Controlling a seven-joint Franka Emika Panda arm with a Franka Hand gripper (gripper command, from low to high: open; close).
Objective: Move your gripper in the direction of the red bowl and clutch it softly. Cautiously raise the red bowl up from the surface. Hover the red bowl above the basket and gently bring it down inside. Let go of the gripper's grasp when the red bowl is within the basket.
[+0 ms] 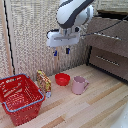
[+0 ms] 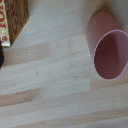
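The small red bowl [image 1: 62, 79] rests on the wooden floor, between a snack bag and the pink mug [image 1: 79, 85]. My gripper [image 1: 61, 51] hangs well above the bowl, its two blue-tipped fingers apart with nothing between them. The big red basket [image 1: 20, 98] with a grey-blue rim stands at the exterior view's left. In the wrist view the pink mug [image 2: 109, 49] shows with its opening toward the camera; the red bowl does not appear there, and of my fingers only one dark tip shows at the left edge.
A yellow-red snack bag [image 1: 43, 82] stands between basket and bowl; its corner shows in the wrist view [image 2: 12, 20]. A dark wooden drawer unit [image 1: 109, 49] fills the exterior view's right. A woven screen [image 1: 30, 35] stands behind.
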